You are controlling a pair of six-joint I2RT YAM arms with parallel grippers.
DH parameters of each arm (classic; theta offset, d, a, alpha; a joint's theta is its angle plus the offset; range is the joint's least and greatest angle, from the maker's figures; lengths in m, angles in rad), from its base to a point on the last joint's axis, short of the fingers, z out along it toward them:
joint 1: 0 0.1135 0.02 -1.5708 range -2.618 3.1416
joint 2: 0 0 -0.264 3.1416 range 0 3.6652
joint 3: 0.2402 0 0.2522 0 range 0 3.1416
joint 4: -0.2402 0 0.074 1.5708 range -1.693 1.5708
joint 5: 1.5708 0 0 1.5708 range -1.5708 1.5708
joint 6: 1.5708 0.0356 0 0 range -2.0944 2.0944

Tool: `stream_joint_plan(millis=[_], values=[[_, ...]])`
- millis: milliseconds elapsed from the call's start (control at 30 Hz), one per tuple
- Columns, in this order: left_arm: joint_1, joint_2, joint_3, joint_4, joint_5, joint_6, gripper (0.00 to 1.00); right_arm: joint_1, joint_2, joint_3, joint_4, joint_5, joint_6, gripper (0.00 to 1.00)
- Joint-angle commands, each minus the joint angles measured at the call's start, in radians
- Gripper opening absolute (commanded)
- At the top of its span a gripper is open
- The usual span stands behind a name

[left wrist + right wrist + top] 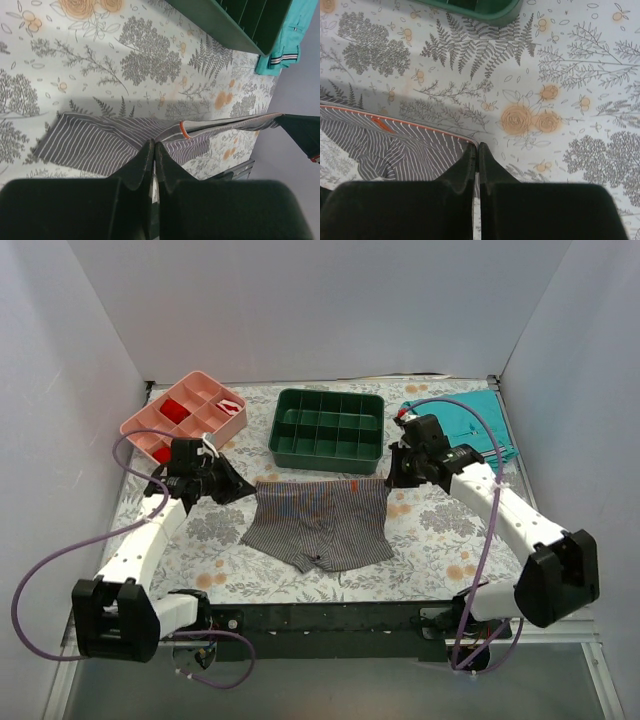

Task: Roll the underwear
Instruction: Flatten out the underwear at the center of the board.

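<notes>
Left hand: the left hand (248,486) is closed tight, its fingers (142,160) pressed together on the left corner of the waistband.
Right hand: the right hand (389,480) is closed just as tight, and its fingers (465,160) pinch the right corner of the waistband, the cloth's edge running in between them.
Underwear: the grey pinstriped underwear (318,525) is spread out in the middle of the desk (440,545), on the near side of the green tray (326,462). Its waistband faces the tray and its legs point toward the arm bases.
Waistband: it is drawn into a straight line from one hand to the other. In the left wrist view it looks well raised, while the legs lie on the flowered cover.
Orange tag: a small orange tag (184,130) sits on the waistband, nearer the right hand.
Green tray, place: it stands at the middle back of the desk, just beyond the waistband, and has many compartments.
Pink tray: the pink tray (140,443) is at the back left, behind the left hand, with red things in some compartments.
Teal shorts: the teal shorts (478,412) lie at the back right, beside the green tray and behind the right hand.
</notes>
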Motion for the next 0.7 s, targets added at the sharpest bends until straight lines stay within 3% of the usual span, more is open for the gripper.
stream_joint_plan(millis=[0,400,667], values=[[0.009,0.074,0.035,0.175,-0.059,0.048,0.0,-0.051,0.092,0.026,0.084,0.004,-0.095,0.02],[-0.022,0.439,0.122,0.278,-0.088,0.065,0.0,-0.143,0.372,0.11,0.127,-0.065,-0.123,0.01],[-0.037,0.596,0.216,0.292,-0.102,0.074,0.0,-0.151,0.492,0.214,0.12,-0.054,-0.123,0.03]])
